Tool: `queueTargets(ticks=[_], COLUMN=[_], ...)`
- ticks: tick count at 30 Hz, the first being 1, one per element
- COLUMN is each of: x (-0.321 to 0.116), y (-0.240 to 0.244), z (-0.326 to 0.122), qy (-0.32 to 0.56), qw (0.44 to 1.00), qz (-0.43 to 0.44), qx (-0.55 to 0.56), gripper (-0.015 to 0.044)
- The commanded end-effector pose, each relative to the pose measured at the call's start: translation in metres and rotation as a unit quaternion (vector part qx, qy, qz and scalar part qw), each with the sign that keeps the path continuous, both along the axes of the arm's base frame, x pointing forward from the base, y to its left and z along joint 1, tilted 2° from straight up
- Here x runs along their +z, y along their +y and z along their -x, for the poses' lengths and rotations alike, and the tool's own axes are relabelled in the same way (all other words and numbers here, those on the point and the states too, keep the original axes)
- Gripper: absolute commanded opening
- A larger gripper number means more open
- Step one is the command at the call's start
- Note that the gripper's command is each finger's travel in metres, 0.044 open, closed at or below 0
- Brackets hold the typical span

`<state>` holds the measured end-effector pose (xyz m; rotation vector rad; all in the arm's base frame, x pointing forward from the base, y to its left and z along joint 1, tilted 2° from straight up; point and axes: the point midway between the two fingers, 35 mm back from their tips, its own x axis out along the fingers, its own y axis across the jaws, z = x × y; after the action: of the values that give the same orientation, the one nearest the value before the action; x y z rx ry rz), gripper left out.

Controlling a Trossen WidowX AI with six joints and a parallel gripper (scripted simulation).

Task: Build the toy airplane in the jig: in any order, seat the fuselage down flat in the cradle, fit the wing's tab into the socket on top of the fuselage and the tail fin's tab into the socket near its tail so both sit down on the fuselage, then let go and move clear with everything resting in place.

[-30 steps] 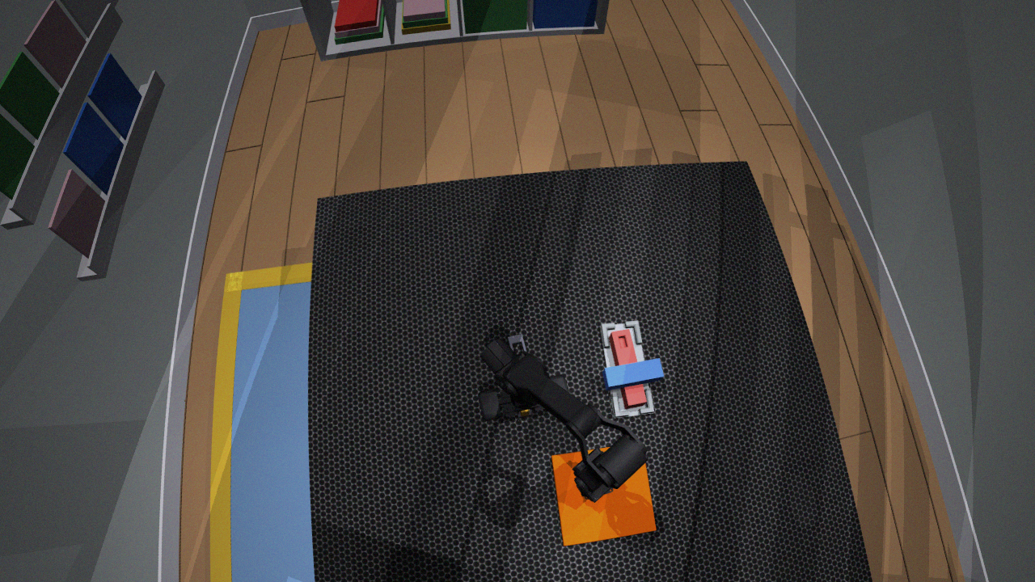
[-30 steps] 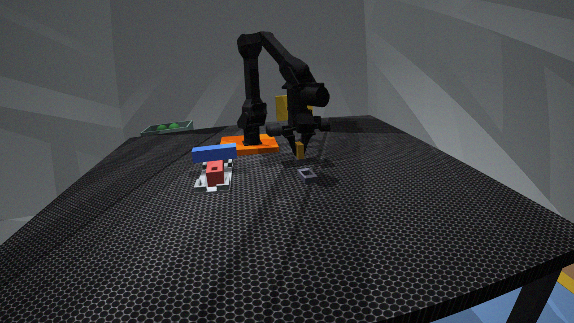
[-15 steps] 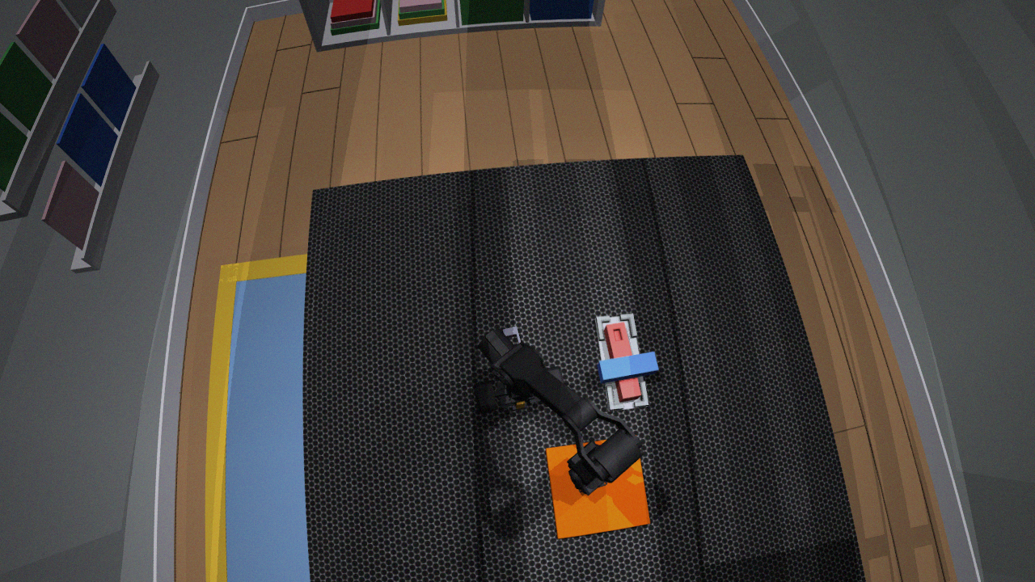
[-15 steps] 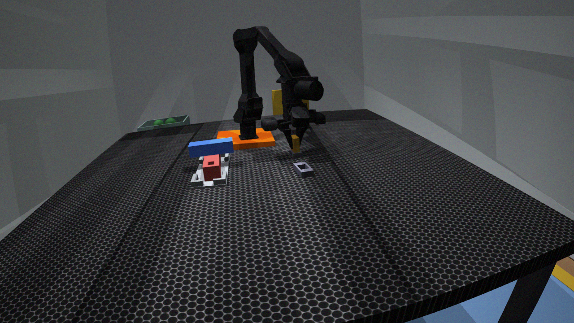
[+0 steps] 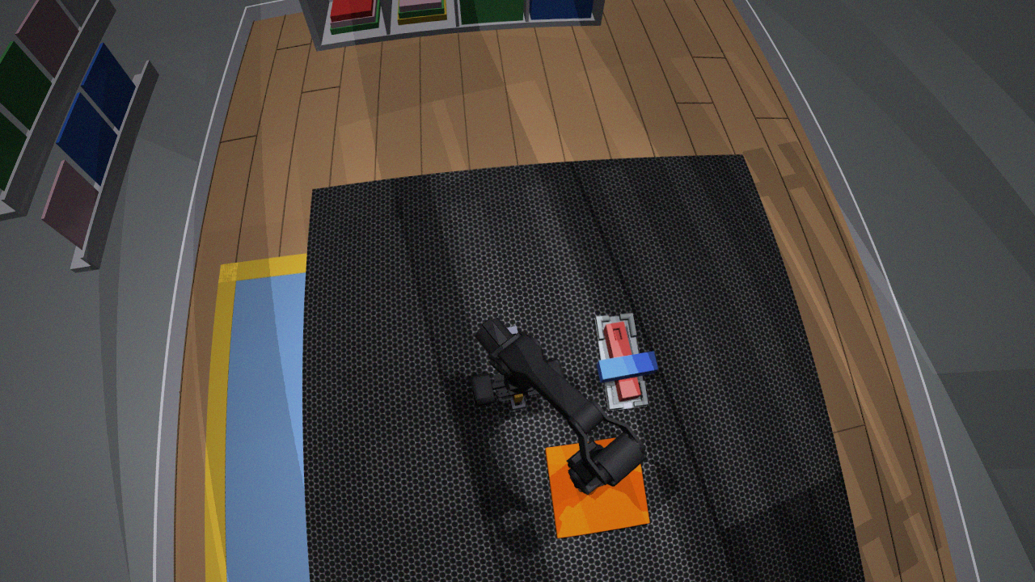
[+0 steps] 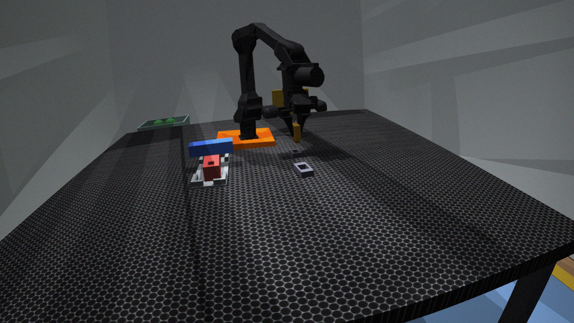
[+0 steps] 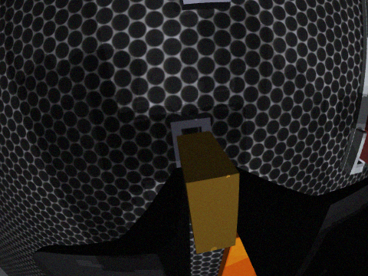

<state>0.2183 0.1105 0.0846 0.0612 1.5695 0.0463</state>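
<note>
The yellow tail fin (image 5: 517, 397) (image 6: 296, 133) (image 7: 212, 212) is upright between the fingers of my gripper (image 6: 295, 127) (image 7: 198, 172), which is shut on it. The fin hangs above a small grey holder (image 6: 295, 151) (image 7: 175, 138), and a gap shows below it. The red fuselage (image 5: 616, 348) (image 6: 211, 172) lies lengthwise in the pale cradle (image 5: 600, 334) (image 6: 222, 180) (image 7: 359, 153) and looks level. The blue wing (image 5: 627, 366) (image 6: 210, 147) lies across the fuselage's top; its tab is hidden. The fuselage's small tail socket shows open and empty.
A larger empty grey holder (image 5: 512, 330) (image 6: 306, 172) stands near the small one. The arm's orange base plate (image 5: 600, 517) (image 6: 263, 138) lies behind the cradle. A green tray (image 6: 184, 120) with green balls is at the far left in the exterior view.
</note>
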Motion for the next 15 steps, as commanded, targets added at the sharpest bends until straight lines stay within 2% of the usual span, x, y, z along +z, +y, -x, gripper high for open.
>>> queueTargets(ticks=[1, 15], x=[0.016, 0.060], y=[0.000, -0.001], z=[-0.002, 0.001], qy=[-0.005, -0.006], qw=[1.000, 1.000], qz=[0.001, 0.009], qx=[-0.003, -0.009], gripper=[0.0000, 0.0000])
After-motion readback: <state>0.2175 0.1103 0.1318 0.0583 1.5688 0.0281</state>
